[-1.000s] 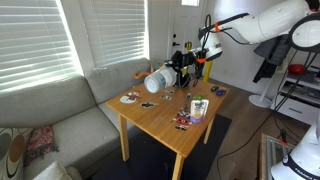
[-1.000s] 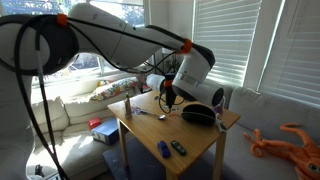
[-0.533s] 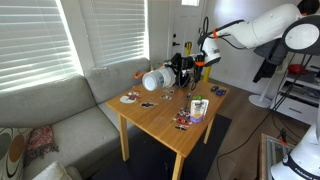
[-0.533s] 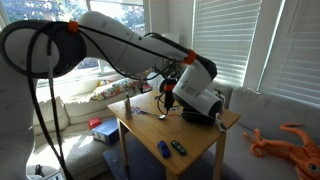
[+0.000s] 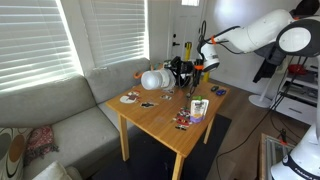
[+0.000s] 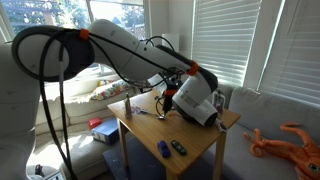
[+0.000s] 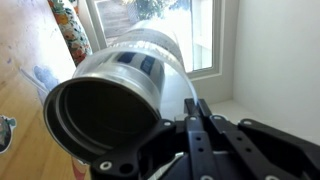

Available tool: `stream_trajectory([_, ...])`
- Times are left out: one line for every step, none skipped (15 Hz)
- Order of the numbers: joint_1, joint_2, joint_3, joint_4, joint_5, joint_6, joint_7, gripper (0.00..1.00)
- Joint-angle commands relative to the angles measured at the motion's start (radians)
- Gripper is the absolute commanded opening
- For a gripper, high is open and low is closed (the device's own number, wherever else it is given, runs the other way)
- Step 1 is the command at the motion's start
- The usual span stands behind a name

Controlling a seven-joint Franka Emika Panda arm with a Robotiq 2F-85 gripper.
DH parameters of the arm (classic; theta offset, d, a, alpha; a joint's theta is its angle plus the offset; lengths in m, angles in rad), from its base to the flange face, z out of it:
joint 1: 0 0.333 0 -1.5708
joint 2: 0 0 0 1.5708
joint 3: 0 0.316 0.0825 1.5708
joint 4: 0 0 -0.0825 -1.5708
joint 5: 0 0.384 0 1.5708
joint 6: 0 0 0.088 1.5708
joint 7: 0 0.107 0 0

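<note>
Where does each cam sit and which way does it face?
Exterior view: off a table corner, facing blinds and sofa; arm reaches in, pincer holding a cup.
Exterior view: close beside the arm, facing table, windows, sofa; arm looms large.
Wrist view: behind the pincer, looking into the cup's mouth toward a window.
Shared: table and arm in both exterior views; cup also in wrist view.

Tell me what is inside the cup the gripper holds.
In the wrist view the cup is held sideways by the gripper; its dark inside shows nothing, but the bottom is lost in shadow.
</note>
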Motion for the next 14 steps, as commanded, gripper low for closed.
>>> stream_trajectory([0.026, 0.001, -0.026, -0.012, -0.007, 0.011, 0.069, 0.01])
stream_trajectory([0.028, 0.002, -0.028, -0.011, -0.012, 0.018, 0.083, 0.01])
stream_trajectory([0.03, 0.003, -0.031, -0.01, -0.018, 0.022, 0.098, 0.01])
stream_trajectory([0.031, 0.004, -0.033, -0.007, -0.026, 0.023, 0.115, 0.01])
stream_trajectory([0.033, 0.002, -0.038, -0.006, -0.031, 0.031, 0.128, 0.01])
stream_trajectory([0.035, 0.001, -0.042, -0.004, -0.038, 0.037, 0.142, 0.01])
stream_trajectory([0.037, -0.001, -0.045, -0.001, -0.044, 0.042, 0.153, 0.01])
stream_trajectory([0.039, -0.004, -0.047, 0.001, -0.051, 0.049, 0.163, 0.01])
stream_trajectory([0.041, -0.006, -0.049, 0.006, -0.06, 0.054, 0.173, 0.01])
stream_trajectory([0.044, -0.007, -0.05, 0.014, -0.068, 0.061, 0.182, 0.01])
stream_trajectory([0.047, -0.008, -0.051, 0.02, -0.076, 0.07, 0.186, 0.01])
stream_trajectory([0.05, -0.008, -0.049, 0.033, -0.087, 0.075, 0.194, 0.01])
stream_trajectory([0.055, -0.009, -0.048, 0.043, -0.1, 0.081, 0.199, 0.01])
stream_trajectory([0.062, -0.011, -0.047, 0.059, -0.121, 0.087, 0.213, 0.01])
